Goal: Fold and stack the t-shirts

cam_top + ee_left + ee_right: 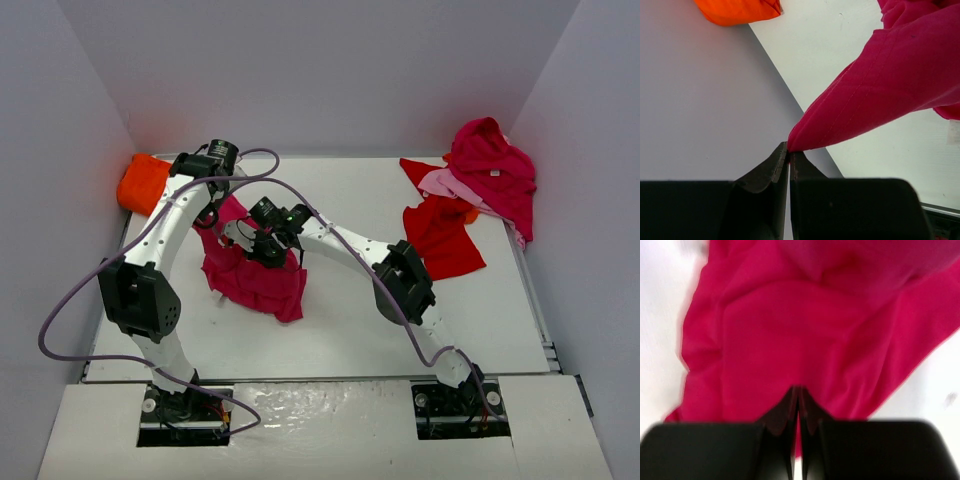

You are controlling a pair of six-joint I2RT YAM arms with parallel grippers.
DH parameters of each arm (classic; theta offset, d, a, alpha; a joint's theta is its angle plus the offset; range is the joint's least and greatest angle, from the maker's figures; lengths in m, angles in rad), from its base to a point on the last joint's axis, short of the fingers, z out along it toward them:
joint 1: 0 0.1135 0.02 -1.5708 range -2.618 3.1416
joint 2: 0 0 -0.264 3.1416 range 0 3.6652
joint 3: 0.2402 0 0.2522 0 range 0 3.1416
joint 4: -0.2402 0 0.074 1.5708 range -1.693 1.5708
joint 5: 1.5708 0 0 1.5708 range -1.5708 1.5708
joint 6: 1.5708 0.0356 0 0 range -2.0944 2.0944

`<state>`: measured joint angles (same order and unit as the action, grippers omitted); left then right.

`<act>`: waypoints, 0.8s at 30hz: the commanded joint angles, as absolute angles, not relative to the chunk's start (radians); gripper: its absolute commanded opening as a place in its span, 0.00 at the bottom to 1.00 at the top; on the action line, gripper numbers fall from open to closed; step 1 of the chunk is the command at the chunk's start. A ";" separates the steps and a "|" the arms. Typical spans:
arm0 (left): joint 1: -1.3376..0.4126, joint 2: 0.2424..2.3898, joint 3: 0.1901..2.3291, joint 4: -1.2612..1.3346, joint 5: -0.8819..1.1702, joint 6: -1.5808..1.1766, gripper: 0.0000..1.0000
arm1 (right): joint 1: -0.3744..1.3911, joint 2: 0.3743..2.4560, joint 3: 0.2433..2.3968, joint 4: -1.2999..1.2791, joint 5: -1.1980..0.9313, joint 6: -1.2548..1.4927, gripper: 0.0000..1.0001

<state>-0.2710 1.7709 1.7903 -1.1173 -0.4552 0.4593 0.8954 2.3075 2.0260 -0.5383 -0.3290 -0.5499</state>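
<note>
Magenta t-shirt [258, 282]: one item, crumpled, left of centre in the overhead view. Its upper part is raised off the table [350, 320] and the lower folds sag onto the surface. It is held at one point, judged to be so that it can be spread flat before folding.

Left gripper [789, 150]: fingers pressed together on a pointed corner of the magenta t-shirt. The cloth runs taut from the tips toward the upper right of the left wrist view. Pinching at a corner suits pulling the hem straight.

Right gripper [797, 390]: fingers closed with no gap showing, and the tips are in plain view in front of a broad sheet of the same cloth. It reads as empty, over the shirt. In the overhead view it sits just beside the left gripper, and the garment hangs bunched, not stretched.

Orange shirt [143, 183]: compact bundle at the upper left edge of the table against the wall [90, 150]. It appears folded and is probably the start of the stack.

Heap of shirts [492, 165]: unfolded, upper right of the overhead view and well apart from the left arm, but close to the right arm's elbow. A pink shirt [448, 183] shows beneath a crimson one. A red shirt [442, 238] trails toward the middle of the table.

Progress, as a judgement: early, with one shirt apparently done, one in hand and several waiting. The next move calls for taking hold with the right gripper too, to open the cloth.
</note>
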 commanded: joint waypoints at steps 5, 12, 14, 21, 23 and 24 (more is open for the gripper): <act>-0.272 1.676 1.788 -1.127 -0.445 0.455 0.00 | 0.815 2.422 1.984 -0.766 -0.108 -0.547 0.00; -0.217 1.634 1.719 -1.123 -0.462 0.475 0.00 | 0.711 2.385 1.814 -0.775 0.139 -0.467 0.00; -0.161 1.615 1.713 -1.126 -0.444 0.489 0.00 | 0.651 2.322 1.727 -0.765 0.181 -0.455 0.00; 0.058 1.584 1.706 -1.122 -0.407 0.560 0.00 | 0.430 2.075 1.496 -0.733 0.260 -0.487 0.00; 0.083 1.575 1.701 -1.119 -0.398 0.576 0.00 | 0.401 2.036 1.458 -0.739 0.281 -0.495 0.00; 0.109 1.569 1.695 -1.123 -0.388 0.586 0.00 | 0.391 2.001 1.419 -0.744 0.296 -0.502 0.00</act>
<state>0.0164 1.6657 1.6882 -1.1187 -0.3411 0.5201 0.4453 2.1046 1.5223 -0.6334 0.1672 -0.4787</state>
